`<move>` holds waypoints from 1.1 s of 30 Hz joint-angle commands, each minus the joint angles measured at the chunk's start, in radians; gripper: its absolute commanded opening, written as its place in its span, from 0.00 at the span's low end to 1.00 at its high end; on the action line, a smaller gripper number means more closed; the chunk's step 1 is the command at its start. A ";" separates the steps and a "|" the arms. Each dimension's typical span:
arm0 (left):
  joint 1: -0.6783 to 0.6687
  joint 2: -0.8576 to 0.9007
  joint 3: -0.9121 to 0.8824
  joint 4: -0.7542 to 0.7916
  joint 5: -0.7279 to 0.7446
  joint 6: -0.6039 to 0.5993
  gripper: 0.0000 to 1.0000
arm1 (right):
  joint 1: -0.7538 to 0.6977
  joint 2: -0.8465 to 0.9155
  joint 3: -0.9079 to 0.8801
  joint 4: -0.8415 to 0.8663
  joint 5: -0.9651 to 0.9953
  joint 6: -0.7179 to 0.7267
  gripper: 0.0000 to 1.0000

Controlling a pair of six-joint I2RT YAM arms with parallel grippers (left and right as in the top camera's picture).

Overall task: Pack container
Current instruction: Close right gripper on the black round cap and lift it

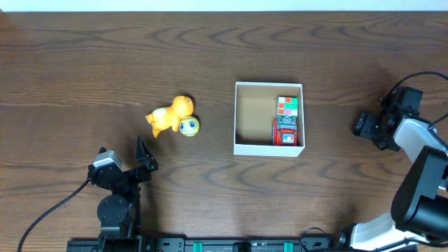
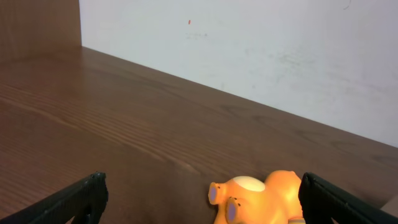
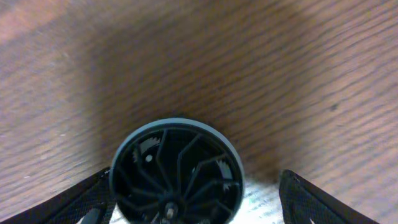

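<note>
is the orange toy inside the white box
No, the orange toy lies on the table to the left of the container, outside its walls.

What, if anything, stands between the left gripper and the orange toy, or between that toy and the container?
Nothing blocks the open left gripper: only bare table lies before the orange toy. A small yellow-green ball lies at the toy's container-facing side; the left half of the container is free.
</note>
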 commanded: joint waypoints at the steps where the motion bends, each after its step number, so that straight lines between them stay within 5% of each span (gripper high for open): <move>1: 0.005 -0.006 -0.021 -0.035 -0.002 0.017 0.98 | -0.004 0.012 -0.005 0.009 0.002 -0.012 0.84; 17: 0.005 -0.006 -0.021 -0.035 -0.002 0.017 0.98 | 0.001 0.011 -0.004 0.024 0.000 -0.012 0.57; 33: 0.005 -0.006 -0.021 -0.035 -0.002 0.017 0.98 | 0.159 0.011 0.245 -0.149 0.004 -0.024 0.54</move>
